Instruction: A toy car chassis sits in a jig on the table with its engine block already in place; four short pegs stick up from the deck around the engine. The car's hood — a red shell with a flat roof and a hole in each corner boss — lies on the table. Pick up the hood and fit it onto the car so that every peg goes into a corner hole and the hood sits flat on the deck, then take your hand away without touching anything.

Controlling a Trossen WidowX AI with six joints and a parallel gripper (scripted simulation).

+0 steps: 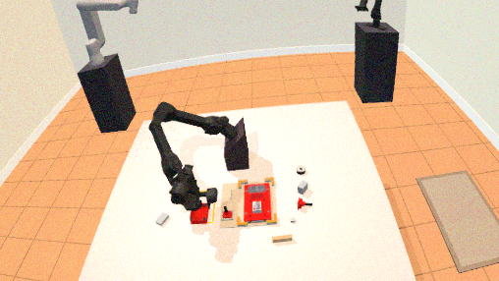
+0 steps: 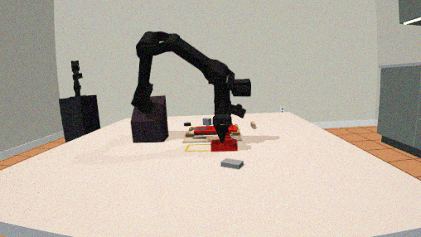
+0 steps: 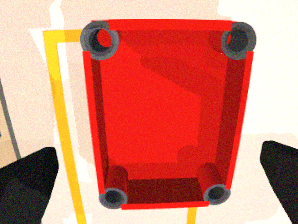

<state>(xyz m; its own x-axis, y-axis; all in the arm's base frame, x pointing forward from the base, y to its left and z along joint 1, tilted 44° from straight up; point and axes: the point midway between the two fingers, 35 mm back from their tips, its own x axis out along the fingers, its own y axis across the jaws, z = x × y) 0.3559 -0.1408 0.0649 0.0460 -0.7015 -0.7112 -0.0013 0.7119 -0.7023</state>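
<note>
The red hood (image 1: 199, 216) (image 2: 224, 146) (image 3: 155, 110) lies on the table with its hollow side up, showing grey-rimmed corner bosses in the wrist view. It overlaps one side of a yellow outline (image 1: 213, 215) (image 3: 62, 125). My gripper (image 2: 222, 138) (image 3: 161, 154) is open, its fingers standing apart on either side of the hood with gaps to both side walls. The red chassis (image 1: 249, 214) (image 2: 205, 131) sits in the jig with orange corner brackets (image 1: 271, 220); its engine block (image 1: 256, 206) shows on the deck. The pegs are too small to make out.
A small red part with a black stem (image 1: 227, 214) stands on the tan board between hood and chassis. A grey block (image 1: 162, 218) (image 2: 232, 163) lies left of the hood. Right of the jig are a wheel (image 1: 301, 170), a grey cube (image 1: 303, 187) and a wooden bar (image 1: 282, 239).
</note>
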